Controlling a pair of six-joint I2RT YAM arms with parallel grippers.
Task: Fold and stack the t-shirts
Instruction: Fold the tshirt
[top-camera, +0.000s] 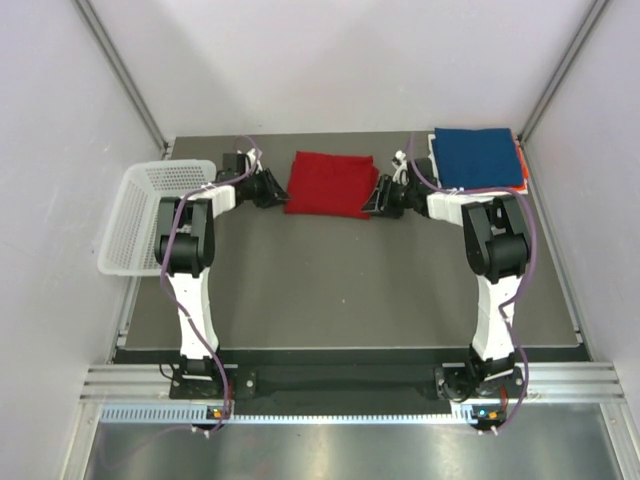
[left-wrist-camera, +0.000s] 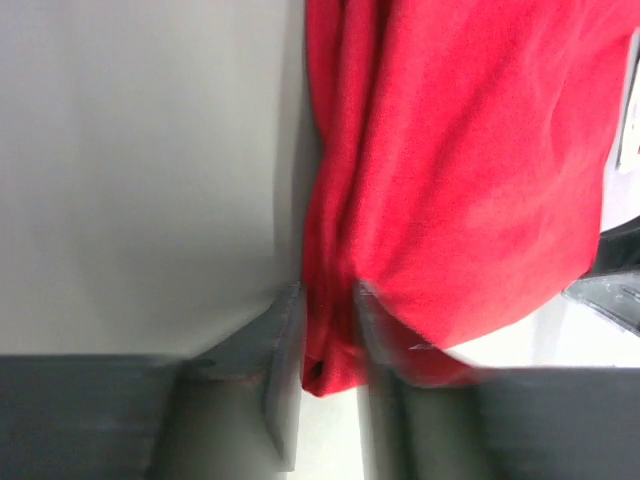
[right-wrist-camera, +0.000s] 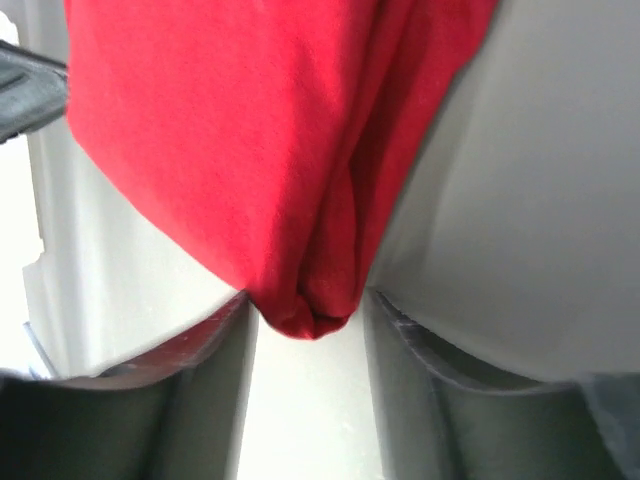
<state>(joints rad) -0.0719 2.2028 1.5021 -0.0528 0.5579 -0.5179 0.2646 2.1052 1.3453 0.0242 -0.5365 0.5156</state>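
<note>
The folded red t-shirt (top-camera: 330, 184) lies on the dark mat at the back centre. My left gripper (top-camera: 280, 190) is at its left edge. In the left wrist view the red t-shirt (left-wrist-camera: 450, 180) has a fold squeezed between the narrow jaws of the left gripper (left-wrist-camera: 328, 330), which is shut on it. My right gripper (top-camera: 375, 197) is at the shirt's right edge. In the right wrist view a bunched corner of the red t-shirt (right-wrist-camera: 230, 130) sits between the wide-apart jaws of the right gripper (right-wrist-camera: 305, 310), which stands open. A folded dark blue t-shirt (top-camera: 478, 157) tops a pile at the back right.
A white mesh basket (top-camera: 150, 215) stands at the left edge of the mat, beside the left arm. An orange edge (top-camera: 522, 160) shows under the blue shirt. Grey walls close in on both sides and behind.
</note>
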